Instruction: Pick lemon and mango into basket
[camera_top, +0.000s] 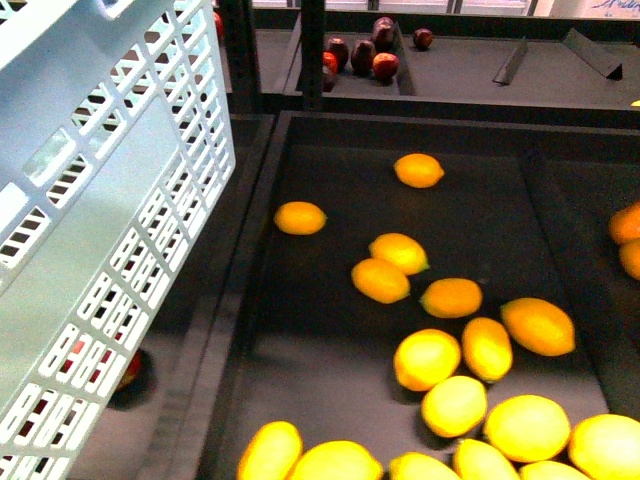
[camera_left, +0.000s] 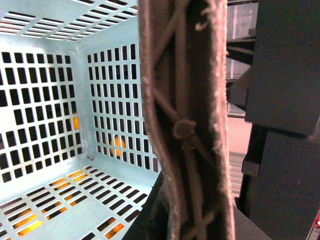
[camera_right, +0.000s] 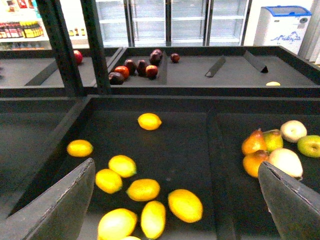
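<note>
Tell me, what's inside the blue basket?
No fruit shows inside the basket: only its bare slotted floor and walls. The yellow fruit seen through the slots lies outside it. The brown handle hides one side of the inside, so that part cannot be checked.

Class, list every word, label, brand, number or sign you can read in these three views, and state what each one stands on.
No text can be read in any view.
Chest freezer: a blue mark on its white front, too blurred to read.
Shelf goods: the labels are too small to read.
Basket: no lettering shows on it.
</note>
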